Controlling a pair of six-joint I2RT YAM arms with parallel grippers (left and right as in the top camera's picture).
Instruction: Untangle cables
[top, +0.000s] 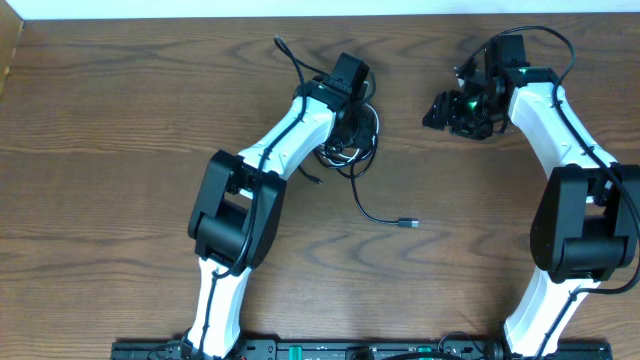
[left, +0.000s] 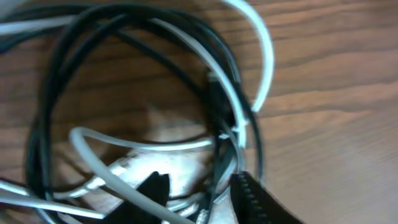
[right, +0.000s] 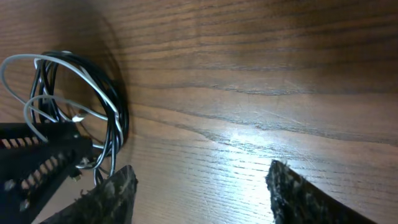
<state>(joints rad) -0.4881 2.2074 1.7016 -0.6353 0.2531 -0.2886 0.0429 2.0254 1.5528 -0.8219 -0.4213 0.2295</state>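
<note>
Left gripper (left: 199, 186) partly open, low on the tangle: black cord (left: 42, 118) and white cord (left: 266, 56) looped together right under it. A few strands run between my fingers (left: 252, 196), not pinched. Black tail with plug (top: 405, 222) trails out away from it. Right gripper (right: 202, 180) wide open over bare table (right: 280, 74), tangle off to its side

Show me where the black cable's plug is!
Overhead view: the plug lies on the table's middle, ending the black cable that trails from the tangle under the left gripper.
</note>
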